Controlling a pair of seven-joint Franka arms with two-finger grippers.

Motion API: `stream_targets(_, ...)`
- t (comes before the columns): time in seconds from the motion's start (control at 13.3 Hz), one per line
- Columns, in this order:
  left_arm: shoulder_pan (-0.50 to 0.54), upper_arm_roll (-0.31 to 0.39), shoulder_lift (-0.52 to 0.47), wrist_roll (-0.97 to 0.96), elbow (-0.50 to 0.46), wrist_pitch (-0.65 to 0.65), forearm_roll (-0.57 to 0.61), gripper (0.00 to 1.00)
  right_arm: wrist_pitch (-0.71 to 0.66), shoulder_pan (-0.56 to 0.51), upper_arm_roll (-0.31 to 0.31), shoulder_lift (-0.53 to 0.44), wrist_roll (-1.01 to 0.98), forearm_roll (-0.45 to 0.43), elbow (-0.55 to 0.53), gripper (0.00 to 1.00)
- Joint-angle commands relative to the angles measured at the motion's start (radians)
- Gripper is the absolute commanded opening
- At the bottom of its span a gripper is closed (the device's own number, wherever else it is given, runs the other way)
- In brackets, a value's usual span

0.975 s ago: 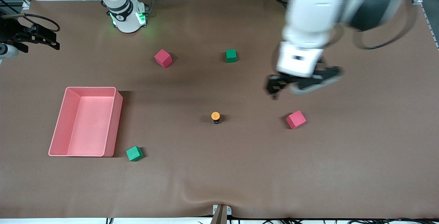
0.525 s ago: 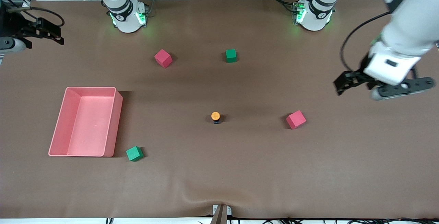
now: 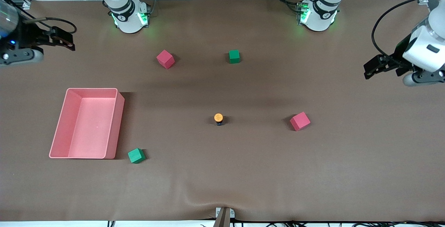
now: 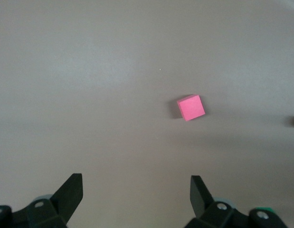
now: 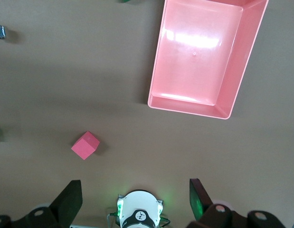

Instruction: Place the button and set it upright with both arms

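Swinging off from above the centre, the left gripper [image 3: 370,70] now hangs wide open over its table end; the right gripper [image 3: 67,42], also spread, waits. Tiny orange-capped push-button [image 3: 218,118] stands mid-table already upright, so best leave it undisturbed.

high front camera facing robots, wrist cameras looking down

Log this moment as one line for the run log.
button: upright, mid-table, untouched | left gripper: open, over table edge | right gripper: open
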Motion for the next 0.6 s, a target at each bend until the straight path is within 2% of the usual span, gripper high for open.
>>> stream_targets(0.0,0.019,-0.001,-0.032,0.075,0.014,-0.034,-0.01,1.0,-0.009,-0.035,-0.013,-0.001,-0.006,-0.014,0.009,1.0)
stream_targets(0.3,0.028,0.001,-0.043,0.083,0.041,-0.105,-0.013,1.0,0.094,-0.042,-0.012,0.0,0.0,-0.011,-0.02,1.0)
stream_targets(0.53,0.021,0.018,-0.07,0.081,0.032,-0.105,-0.024,1.0,0.169,-0.063,-0.013,-0.001,0.0,-0.01,-0.048,1.0)
